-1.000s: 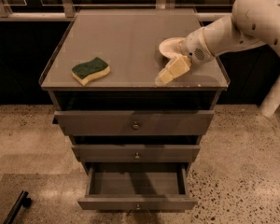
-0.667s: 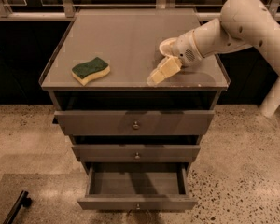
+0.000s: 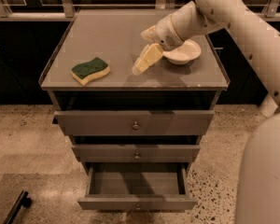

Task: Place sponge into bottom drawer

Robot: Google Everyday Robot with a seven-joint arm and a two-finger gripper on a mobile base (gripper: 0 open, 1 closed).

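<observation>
though seemingly empty, the claw (image 3: 141, 67) hovers between sponge (image 3: 90, 70) and bowl (image 3: 185, 54).

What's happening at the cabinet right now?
The robot's arm reaches over the cabinet top; its gripper hangs open and empty between the white bowl and the sponge, nearer the bowl. The sponge lies untouched at the top's front left. The bottom drawer is pulled out and looks empty, ready to receive it.

Kitchen-like room: grey drawer cabinet (image 3: 177, 123), speckled floor (image 3: 28, 139), tool (image 3: 140, 52) above the cabinet top.
</observation>
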